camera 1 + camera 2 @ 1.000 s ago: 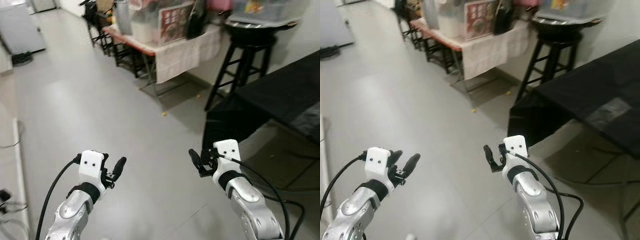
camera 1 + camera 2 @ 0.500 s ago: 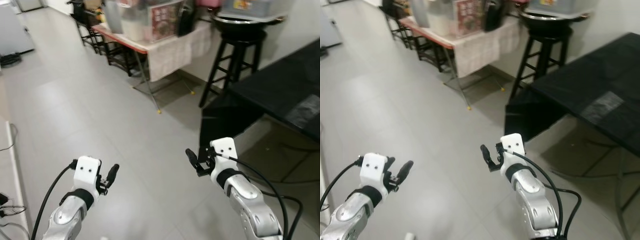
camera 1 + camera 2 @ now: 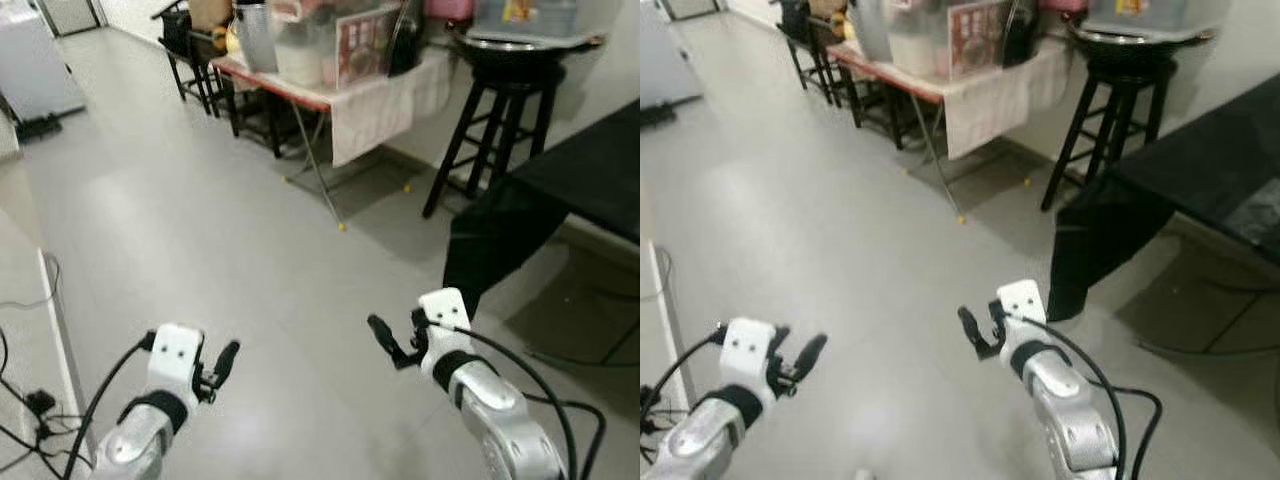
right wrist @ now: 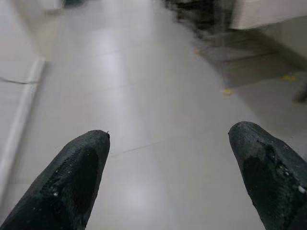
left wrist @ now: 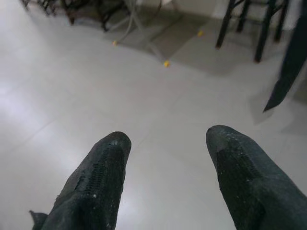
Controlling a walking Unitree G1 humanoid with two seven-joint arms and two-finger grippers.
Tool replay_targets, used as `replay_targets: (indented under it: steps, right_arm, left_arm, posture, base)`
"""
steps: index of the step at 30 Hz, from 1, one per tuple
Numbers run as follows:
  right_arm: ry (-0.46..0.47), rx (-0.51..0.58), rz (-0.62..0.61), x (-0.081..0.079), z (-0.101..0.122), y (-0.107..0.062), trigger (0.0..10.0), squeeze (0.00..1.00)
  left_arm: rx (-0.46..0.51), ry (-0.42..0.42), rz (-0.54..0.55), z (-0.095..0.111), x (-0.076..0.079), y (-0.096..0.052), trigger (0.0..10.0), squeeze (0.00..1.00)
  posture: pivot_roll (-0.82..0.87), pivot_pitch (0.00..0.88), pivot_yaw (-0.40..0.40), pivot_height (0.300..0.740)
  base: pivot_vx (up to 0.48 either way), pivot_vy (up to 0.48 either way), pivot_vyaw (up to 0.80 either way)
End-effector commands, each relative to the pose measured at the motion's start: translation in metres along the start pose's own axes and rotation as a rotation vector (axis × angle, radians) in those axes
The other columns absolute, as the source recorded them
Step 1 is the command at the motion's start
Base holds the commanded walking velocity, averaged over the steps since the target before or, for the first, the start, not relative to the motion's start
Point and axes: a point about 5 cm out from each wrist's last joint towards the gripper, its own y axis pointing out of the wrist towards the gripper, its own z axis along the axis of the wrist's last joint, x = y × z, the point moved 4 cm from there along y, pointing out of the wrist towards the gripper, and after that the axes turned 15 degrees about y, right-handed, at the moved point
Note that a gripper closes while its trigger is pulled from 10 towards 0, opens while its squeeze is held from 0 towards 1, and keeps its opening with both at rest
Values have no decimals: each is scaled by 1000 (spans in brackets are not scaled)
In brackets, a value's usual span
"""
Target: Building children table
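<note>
I hold both arms out over a bare grey tiled floor [image 3: 180,200]. My left gripper [image 3: 222,362] hangs at the lower left, open, with nothing between its fingers [image 5: 100,182]. My right gripper [image 3: 385,340] is at the lower middle, open too, and its fingers [image 4: 76,172] are spread wide over the floor. No table parts can be made out near either gripper.
A cluttered folding table [image 3: 330,85] with a white cloth stands ahead. A black bar stool [image 3: 500,120] is to its right. A black-draped table [image 3: 560,190] runs along the right side. Cables [image 3: 25,400] trail on the floor at the far left.
The whole picture has shifted, so the camera has moved; the black-draped table now sits further right and the folding table nearer the middle. Both grippers stay open.
</note>
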Motion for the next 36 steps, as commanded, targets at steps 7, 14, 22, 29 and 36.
replay_targets:
  steps: [7,14,22,29,36]
  right_arm:
    - [-10,-18,5,1,-2,-1,10000,0]
    - [-51,-36,-5,5,-2,-1,10000,0]
    - [-107,-50,-124,36,3,0,10000,0]
    - [-98,-47,-220,58,10,3,10000,0]
    - [-110,-32,-234,63,29,28,10000,0]
  left_arm:
    - [-36,-3,-21,-8,2,-4,10000,0]
    - [-88,9,-100,-16,1,-12,10000,0]
    - [-411,79,-121,-66,-24,-31,10000,0]
    - [-479,-30,-52,-92,-35,-29,10000,0]
    - [-457,-146,16,-105,-43,-5,10000,0]
  posture:
    - [-42,116,45,740]
    - [-39,117,45,740]
    - [-26,127,44,740]
    - [-38,115,38,740]
    - [-39,112,26,740]
  base:
    - [0,0,0]
    - [0,0,0]
    - [0,0,0]
    - [0,0,0]
    - [0,0,0]
